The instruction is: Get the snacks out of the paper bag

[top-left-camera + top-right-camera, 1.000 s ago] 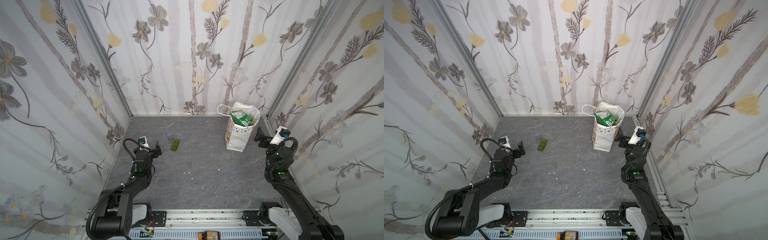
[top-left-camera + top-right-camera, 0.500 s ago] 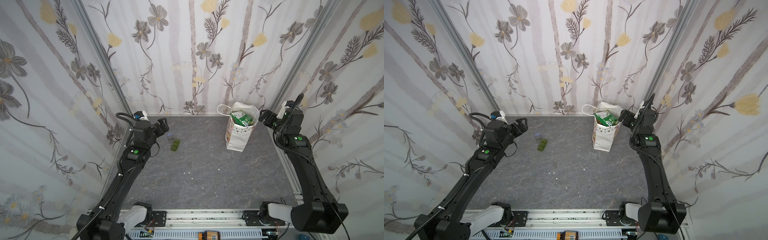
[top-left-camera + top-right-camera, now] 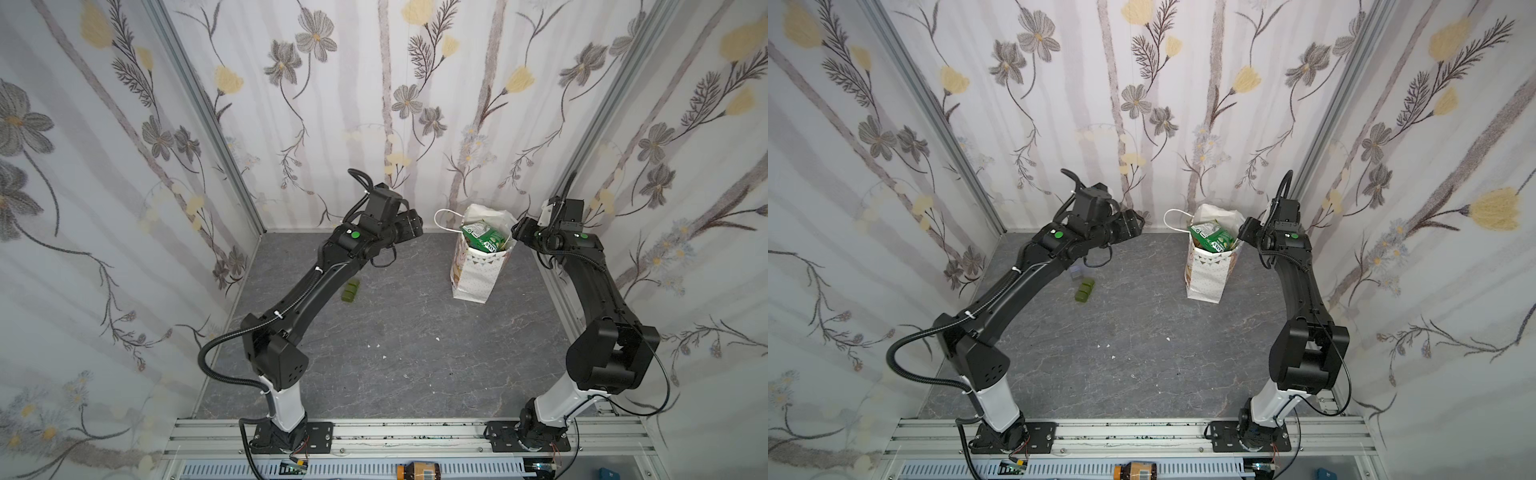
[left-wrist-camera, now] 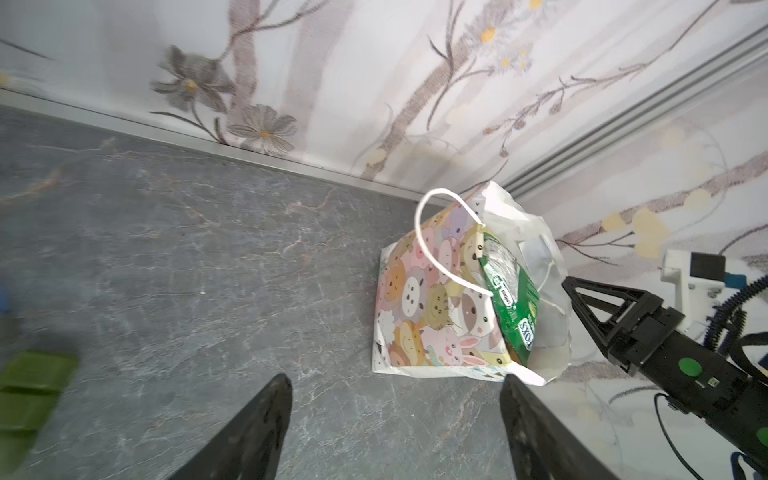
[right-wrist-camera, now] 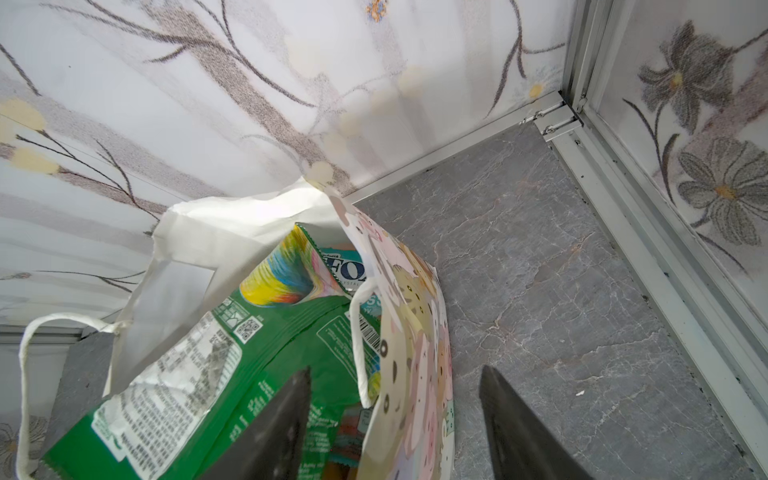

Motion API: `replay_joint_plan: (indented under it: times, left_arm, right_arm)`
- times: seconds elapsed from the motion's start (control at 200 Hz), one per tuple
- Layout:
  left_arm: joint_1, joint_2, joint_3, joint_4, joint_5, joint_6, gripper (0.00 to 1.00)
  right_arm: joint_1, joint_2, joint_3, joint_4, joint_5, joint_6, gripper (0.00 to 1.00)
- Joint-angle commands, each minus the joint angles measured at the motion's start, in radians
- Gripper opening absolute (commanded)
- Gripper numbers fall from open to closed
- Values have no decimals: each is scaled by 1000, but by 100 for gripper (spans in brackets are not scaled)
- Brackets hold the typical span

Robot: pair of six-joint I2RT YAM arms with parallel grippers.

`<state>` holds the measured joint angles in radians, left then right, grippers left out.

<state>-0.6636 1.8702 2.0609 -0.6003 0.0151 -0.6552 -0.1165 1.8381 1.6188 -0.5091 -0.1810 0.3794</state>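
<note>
The paper bag (image 3: 476, 270) (image 3: 1206, 276) stands upright near the back right corner, with cartoon animals on its side (image 4: 432, 316) and a white cord handle. The snacks fill its mouth: a green packet (image 3: 484, 239) (image 3: 1212, 237) (image 4: 514, 299) (image 5: 199, 374) on top, with a teal FOX'S packet (image 5: 347, 270) and a rainbow-printed one (image 5: 291, 280) behind it. My right gripper (image 3: 519, 232) (image 3: 1246, 230) (image 5: 395, 370) is open and straddles the bag's near wall (image 5: 415, 316), one finger over the green packet and one outside. My left gripper (image 3: 409, 226) (image 3: 1129, 226) (image 4: 395, 378) hangs open and empty, left of the bag.
Green blocks (image 3: 350, 289) (image 3: 1084, 289) (image 4: 29, 386) lie on the grey floor under the left arm, a small blue cube (image 3: 1076, 272) beside them. The back wall and the right wall's metal rail (image 5: 623, 216) stand close to the bag.
Both arms have risen from low at the front and reached toward the back. The right gripper came up to the bag's rim, the left swung toward the bag; both jaws have narrowed somewhat.
</note>
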Motion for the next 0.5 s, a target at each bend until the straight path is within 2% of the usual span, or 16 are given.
replay_joint_plan:
  times: [0.0,0.115,0.18,0.24,0.335,0.5]
  left_arm:
    - [-43,149,233,-136,20,4,80]
    - [-86,367,573,-263,36,0,77]
    - [-101,448,680,-277,25,-14,74]
    - [-106,476,685,-239,25,-38,72]
    - [-113,485,629,-157,35,-62,71]
    - [-120,526,601,-63,63,-90,71]
  right_arm:
    - [-1,16,18,-20,-22,-24,53]
    - [-1,22,15,-24,-15,-35,35]
    - [0,28,15,-25,-31,-36,26]
    - [3,32,13,-26,-58,-36,18]
    - [14,27,7,-26,-78,-37,11]
    - [43,-6,-27,-19,-100,-39,9]
